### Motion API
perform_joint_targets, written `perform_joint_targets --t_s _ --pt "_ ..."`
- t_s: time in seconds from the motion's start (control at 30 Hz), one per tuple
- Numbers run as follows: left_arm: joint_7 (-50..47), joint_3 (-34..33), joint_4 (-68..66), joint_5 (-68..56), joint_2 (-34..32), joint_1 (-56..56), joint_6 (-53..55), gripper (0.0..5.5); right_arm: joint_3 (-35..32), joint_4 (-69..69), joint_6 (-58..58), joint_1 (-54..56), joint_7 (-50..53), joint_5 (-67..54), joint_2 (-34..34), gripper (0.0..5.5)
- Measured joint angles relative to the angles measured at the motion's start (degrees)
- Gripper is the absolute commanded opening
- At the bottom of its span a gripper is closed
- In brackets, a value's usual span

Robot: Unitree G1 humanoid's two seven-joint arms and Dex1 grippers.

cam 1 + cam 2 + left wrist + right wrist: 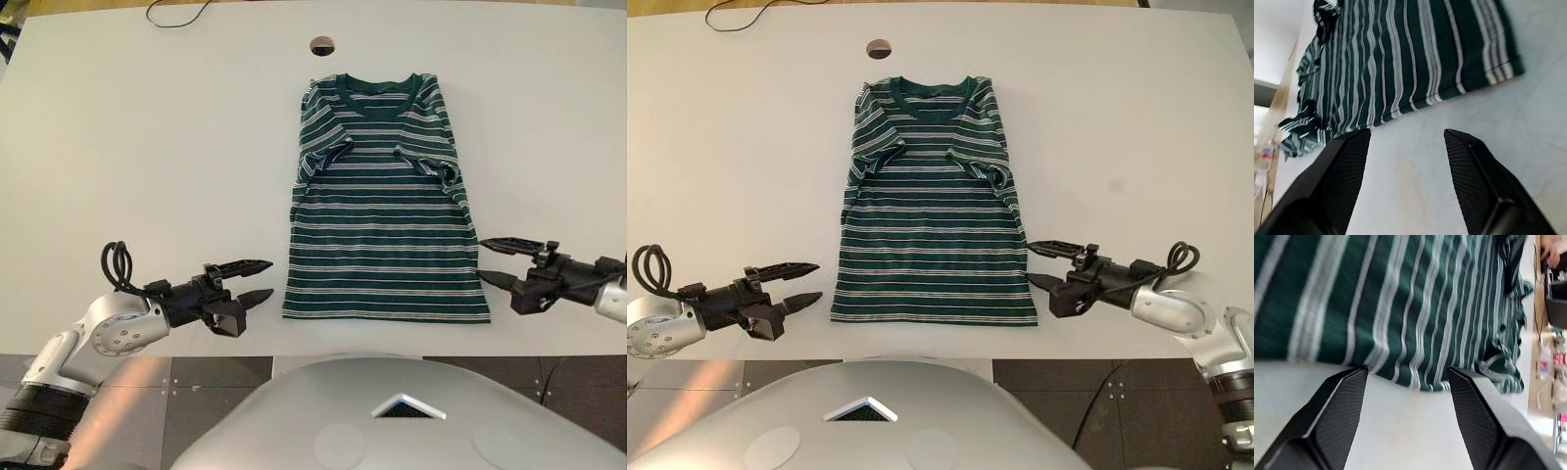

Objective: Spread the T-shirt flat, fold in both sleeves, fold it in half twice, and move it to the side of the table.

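White table (147, 147), round hole (321, 45) near striped T-shirt (382, 225)

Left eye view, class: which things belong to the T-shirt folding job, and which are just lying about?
Job: T-shirt, sleeves already folded in; left gripper, open; right gripper, open; table.
Lying about: black cable at the far edge; round hole in the tabletop.

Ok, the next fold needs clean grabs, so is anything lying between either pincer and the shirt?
Nothing visible does. The left pincer and the right pincer sit open at either side of the shirt's bottom hem, with only bare table between.
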State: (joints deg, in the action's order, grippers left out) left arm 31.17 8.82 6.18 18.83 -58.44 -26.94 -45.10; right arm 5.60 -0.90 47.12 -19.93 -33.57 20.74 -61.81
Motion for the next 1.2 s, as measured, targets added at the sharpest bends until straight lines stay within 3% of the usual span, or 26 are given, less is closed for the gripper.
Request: perform_joint_targets --t_s 0.23,0.43,0.63,0.9,1.0,1.2 --pt "2.9 4.4 1.0 0.0 0.5 3.6 -0.3 2.81 -3.5 -1.2 -1.3 -2.5 -0.8 -3.5 -0.2 3.03" --pt "3.8 5.3 1.3 -0.3 -0.2 4.1 -0.4 2.81 -12.0 1.4 -1.4 -10.7 -0.4 -3.0 -2.2 3.03" --pt "5.7 6.3 1.5 -1.7 -1.9 4.8 -0.5 2.81 -11.1 -4.1 0.1 -17.2 0.1 -1.0 -1.1 3.03" --pt "5.9 7.4 1.7 -1.8 -2.2 5.3 -0.8 2.81 -5.0 -6.5 0.3 -12.7 -0.5 -0.6 0.3 3.03" --pt "6.1 8.9 1.2 -1.8 -2.2 6.5 -1.4 2.23 -4.2 -5.8 0.3 -11.3 -0.5 -0.6 0.3 3.03" --pt "6.3 10.9 -0.6 -1.8 -2.1 7.5 -2.6 1.22 -3.3 -5.2 1.9 -10.2 -0.8 0.3 0.2 1.90"
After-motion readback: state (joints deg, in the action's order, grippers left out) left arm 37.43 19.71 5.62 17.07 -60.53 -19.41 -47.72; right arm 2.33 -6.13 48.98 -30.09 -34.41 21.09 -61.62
